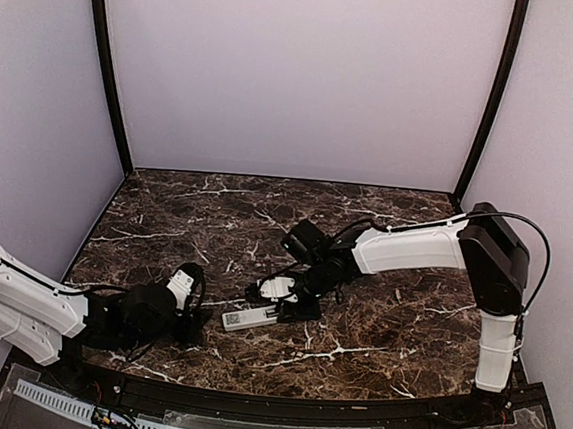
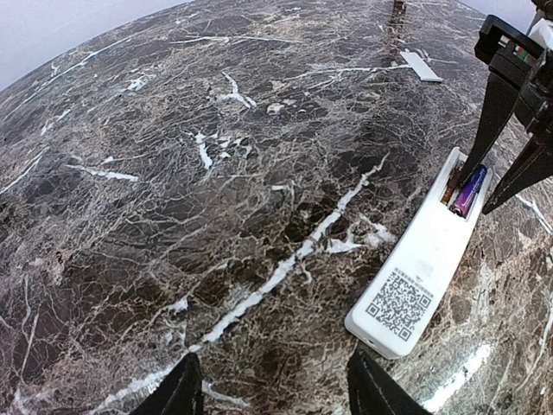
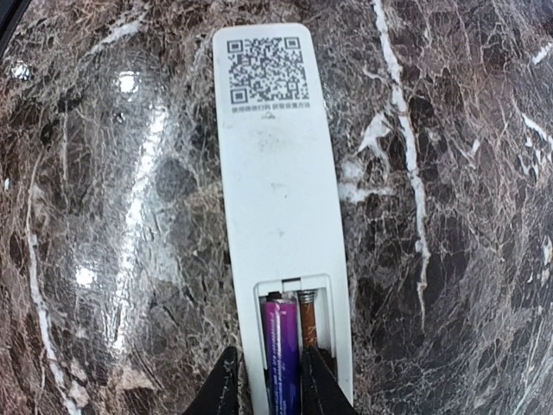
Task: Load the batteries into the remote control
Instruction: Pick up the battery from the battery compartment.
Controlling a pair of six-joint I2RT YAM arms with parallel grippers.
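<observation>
Right now the remote control lies face down on the marble table, its bay open, with a purple battery in one slot and a copper-orange one in the slot beside it. My right gripper straddles the purple battery, fingers narrowly apart; I cannot tell if they pinch it. My left gripper hangs spread and empty just short of the remote's other end. Nothing braces the remote, so I judge a push could skid it or pop the battery out.
</observation>
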